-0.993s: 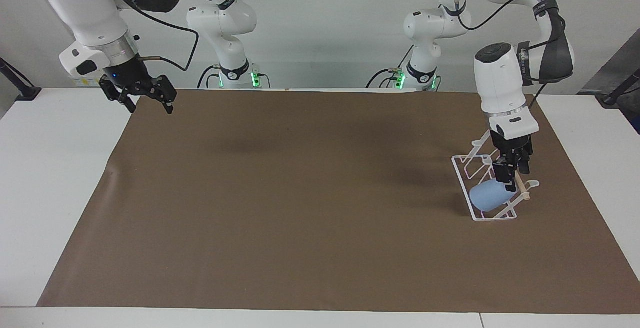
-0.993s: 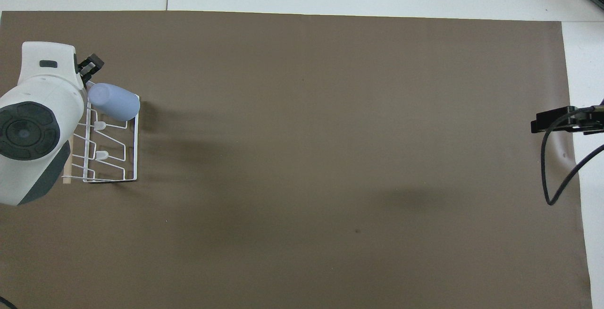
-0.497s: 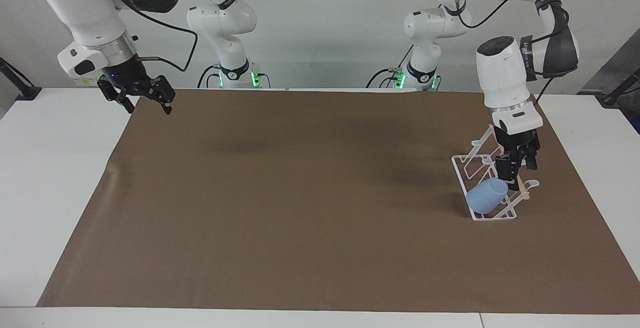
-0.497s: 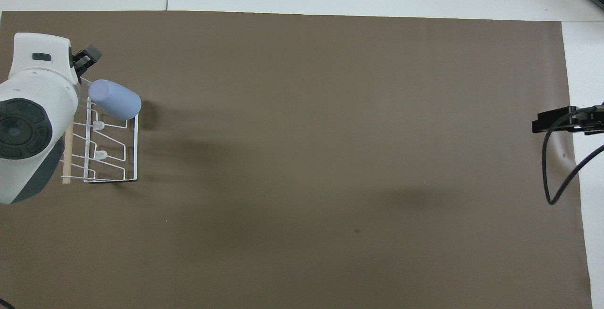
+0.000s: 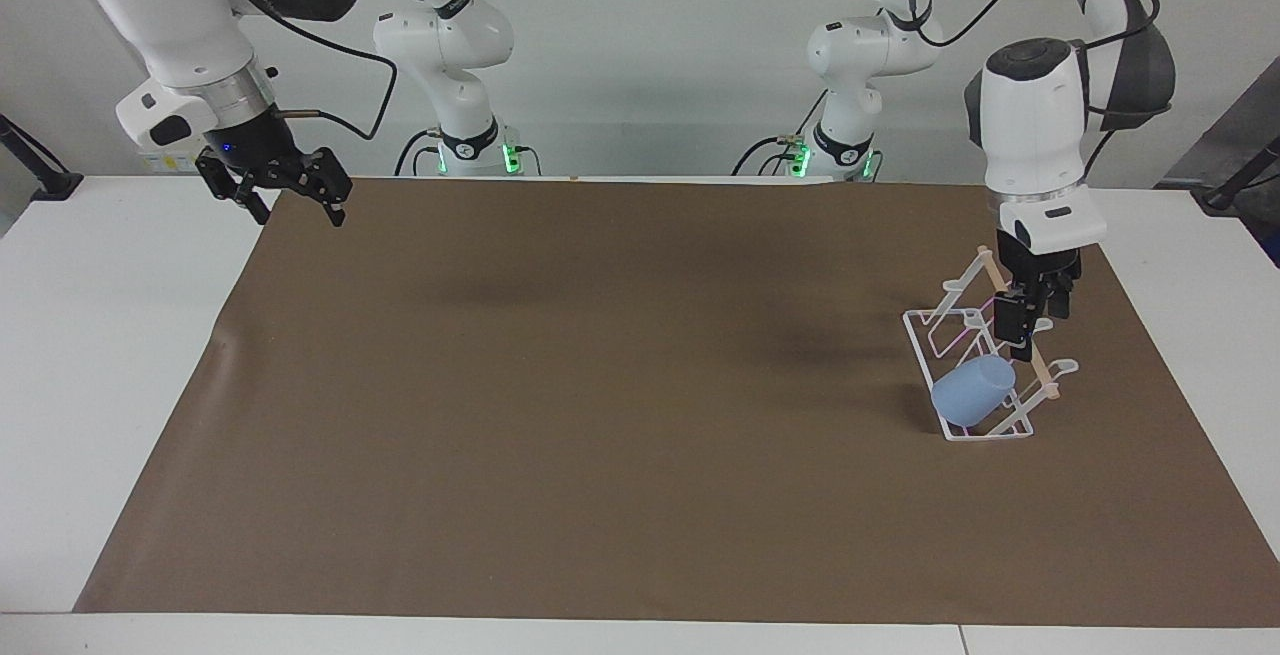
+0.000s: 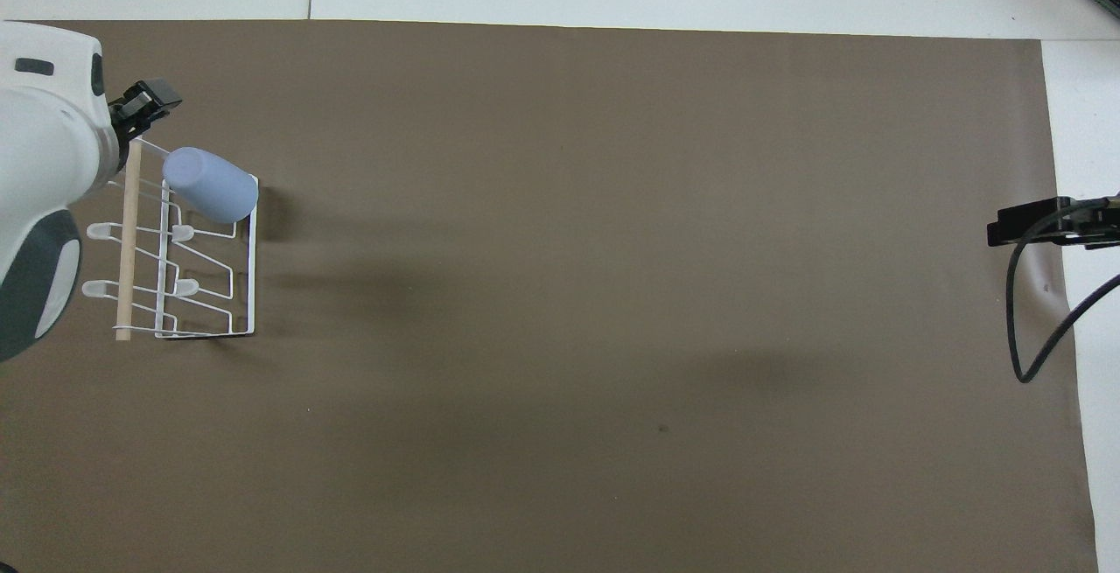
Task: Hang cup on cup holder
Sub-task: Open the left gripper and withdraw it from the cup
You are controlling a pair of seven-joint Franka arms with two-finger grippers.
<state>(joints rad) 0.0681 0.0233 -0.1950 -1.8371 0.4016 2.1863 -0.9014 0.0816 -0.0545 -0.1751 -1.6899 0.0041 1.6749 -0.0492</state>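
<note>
Facing view: cup (image 5: 972, 390) hangs on holder (image 5: 985, 355); left gripper (image 5: 1030, 320) above it, fingers spread, empty; right gripper (image 5: 290, 203) waits, fingers spread.

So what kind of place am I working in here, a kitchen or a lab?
Most likely a robotics lab bench, not a kitchen: two white robot arms bolted at a white table, a plain brown mat as the work surface, and only a cup holder with one cup.
</note>
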